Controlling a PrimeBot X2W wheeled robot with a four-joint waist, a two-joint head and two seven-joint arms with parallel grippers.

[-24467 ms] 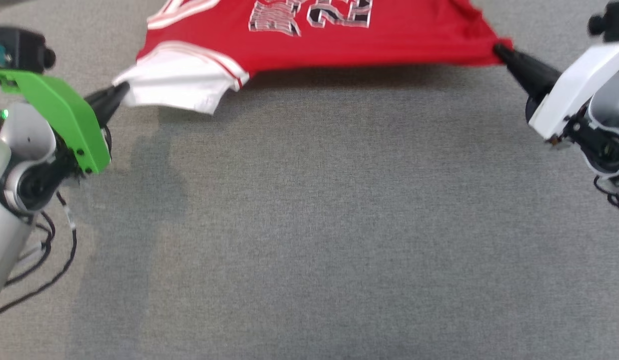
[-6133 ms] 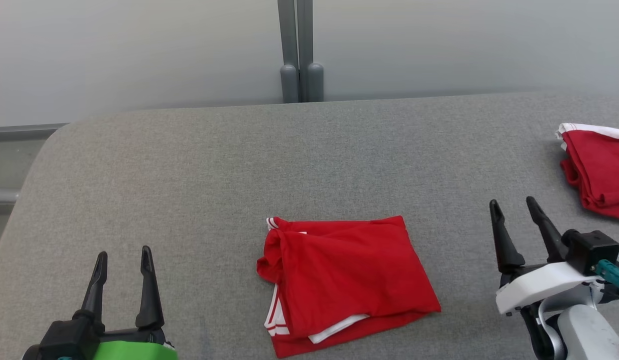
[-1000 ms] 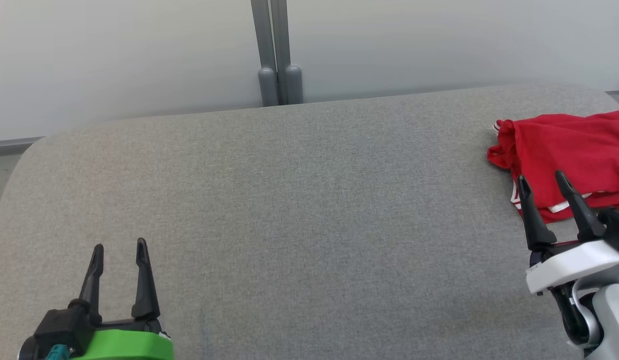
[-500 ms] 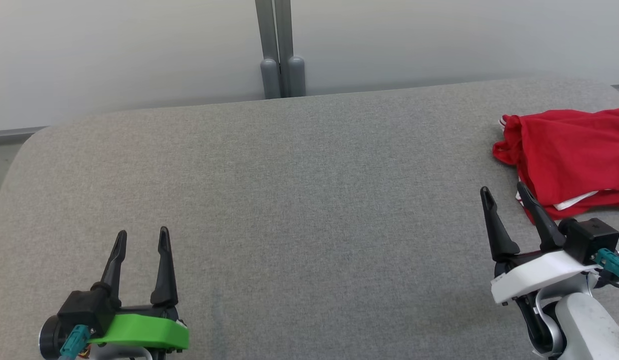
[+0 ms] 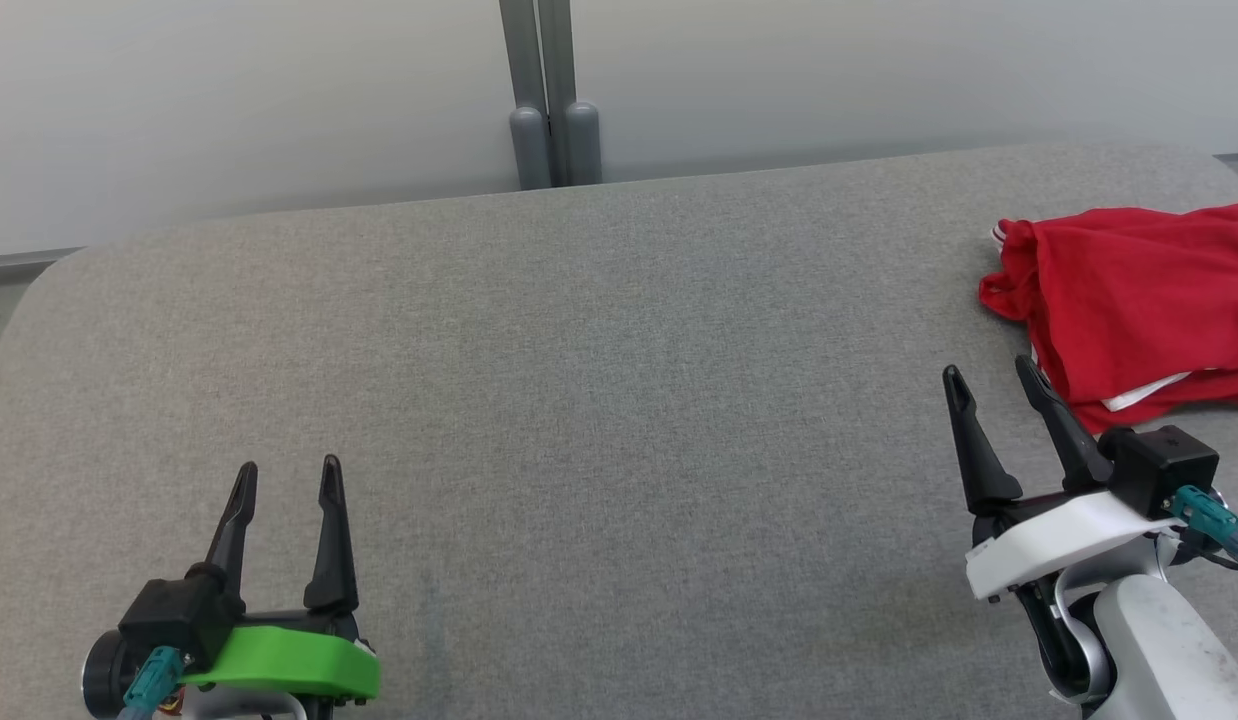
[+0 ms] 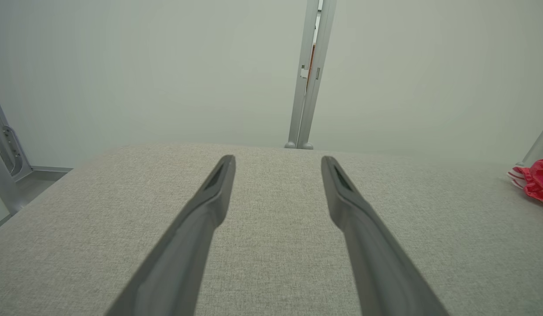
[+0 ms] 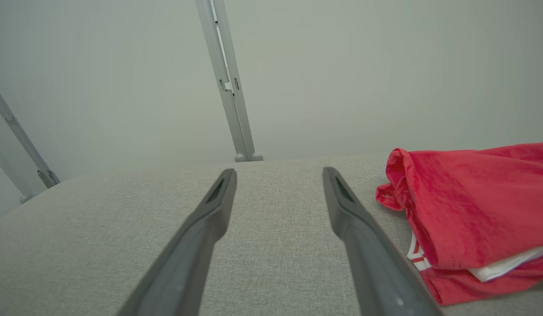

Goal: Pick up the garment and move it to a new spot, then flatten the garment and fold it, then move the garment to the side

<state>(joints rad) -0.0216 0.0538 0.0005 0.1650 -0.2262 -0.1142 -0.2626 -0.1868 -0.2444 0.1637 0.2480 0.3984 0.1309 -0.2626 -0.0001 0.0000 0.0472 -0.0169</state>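
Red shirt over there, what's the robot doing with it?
Nothing right now. The red shirt lies folded in a bundle at the right side of the grey padded table. The right gripper is close beside it, open and holding nothing. The left gripper is at the near left, open and holding nothing too. It looks like the folding and moving aside are done.

The shirt (image 5: 1129,300), earlier stretched out in the air and then lying folded mid-surface, now lies folded at the right end of the surface (image 5: 599,400). The right jaws, over its near edge a second ago, now stand just beside it.
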